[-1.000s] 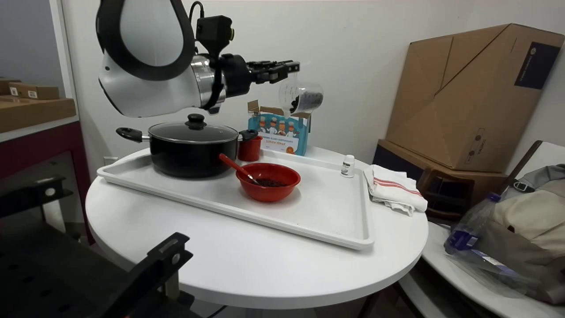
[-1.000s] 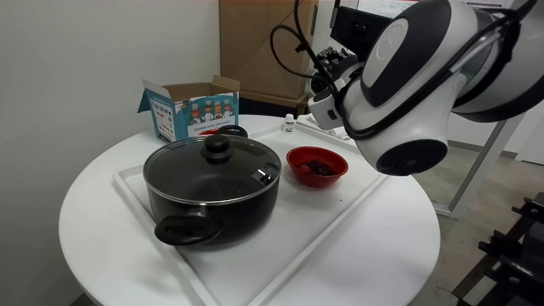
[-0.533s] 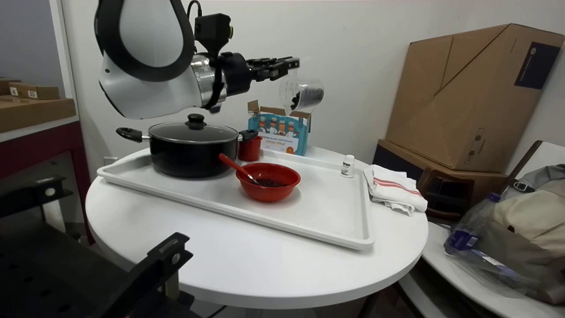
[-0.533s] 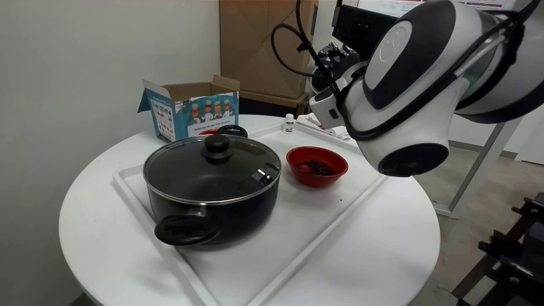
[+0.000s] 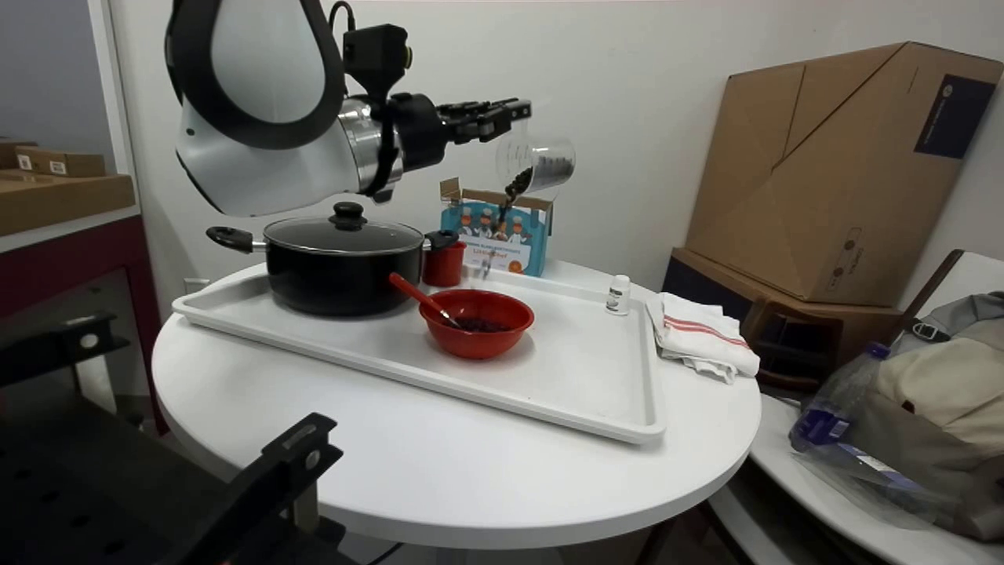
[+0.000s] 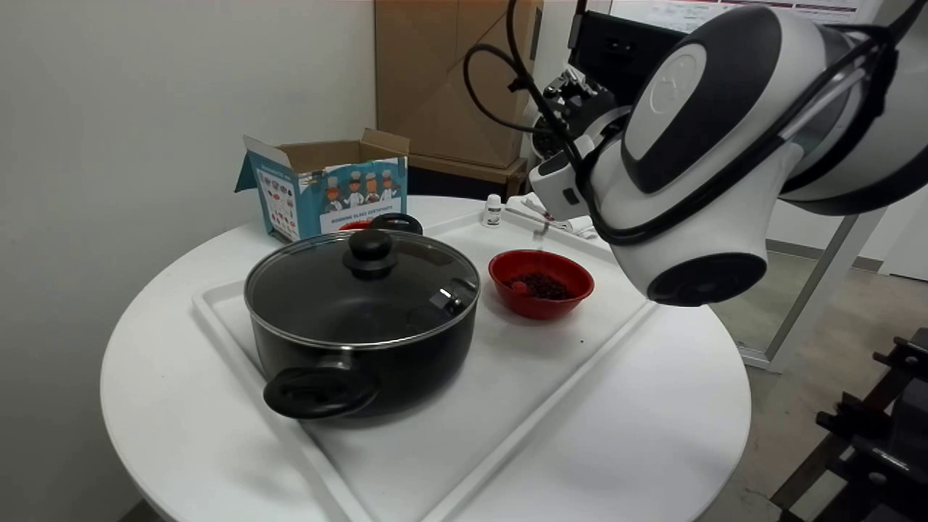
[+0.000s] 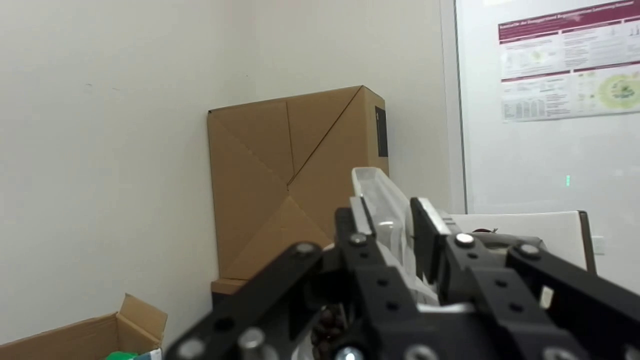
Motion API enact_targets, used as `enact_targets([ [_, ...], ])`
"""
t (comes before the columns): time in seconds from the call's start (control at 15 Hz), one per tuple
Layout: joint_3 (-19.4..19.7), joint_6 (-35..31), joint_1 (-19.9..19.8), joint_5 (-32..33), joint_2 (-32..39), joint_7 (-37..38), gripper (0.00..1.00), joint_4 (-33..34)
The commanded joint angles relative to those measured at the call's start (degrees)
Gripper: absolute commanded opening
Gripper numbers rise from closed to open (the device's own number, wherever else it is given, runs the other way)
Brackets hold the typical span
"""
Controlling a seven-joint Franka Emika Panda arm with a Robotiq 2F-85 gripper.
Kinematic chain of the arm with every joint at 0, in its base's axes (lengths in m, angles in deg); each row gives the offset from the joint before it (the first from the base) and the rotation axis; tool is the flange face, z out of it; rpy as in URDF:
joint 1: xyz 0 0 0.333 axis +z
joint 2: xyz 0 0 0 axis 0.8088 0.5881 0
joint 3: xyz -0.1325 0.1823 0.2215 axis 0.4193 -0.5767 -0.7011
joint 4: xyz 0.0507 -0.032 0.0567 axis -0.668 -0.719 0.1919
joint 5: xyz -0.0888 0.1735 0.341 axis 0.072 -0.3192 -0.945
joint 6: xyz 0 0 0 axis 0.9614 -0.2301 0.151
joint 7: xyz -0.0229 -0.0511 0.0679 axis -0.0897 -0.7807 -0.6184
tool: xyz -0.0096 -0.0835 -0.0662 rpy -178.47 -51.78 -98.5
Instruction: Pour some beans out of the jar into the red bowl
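The hand (image 7: 394, 220) grips the tipped jar (image 5: 541, 163); below its mouth lies the bowl (image 5: 477, 344), beans (image 5: 510, 200) streaming toward it, so likely only tilt is needed.

gripper (image 7: 391, 220): black
jar (image 5: 541, 162): clear, printed marks
beans (image 7: 327, 329): dark red
bowl (image 5: 473, 343): solid red
spoon handle (image 5: 409, 288): red
cup (image 5: 445, 265): red
pot (image 5: 345, 282): black
lid (image 6: 312, 286): tinted grey, black knob
box (image 5: 492, 242): teal, cartoon chefs
towel (image 5: 698, 331): white, red stripes
tray (image 5: 584, 369): off-white

Mid-air beans (image 5: 506, 208) blurry in both exterior views (red cup (image 5: 445, 267) partly behind pot (image 5: 345, 281))
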Motion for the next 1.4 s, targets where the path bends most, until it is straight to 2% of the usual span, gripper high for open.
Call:
enact_targets([
  [0.0, -0.1, 1.9, 0.3, -0.6, 0.3, 0.8, 0.1, -0.3],
  [0.47, -1.4, 0.2, -0.7, -6.1, 0.5, 1.9, 0.1, 1.1],
  [1.13, -3.7, -4.3, -1.7, -13.2, 1.1, 9.0, 0.1, 3.3],
  [1.33, -4.2, -6.3, -2.5, -17.7, 1.4, 8.4, 0.1, 4.3],
])
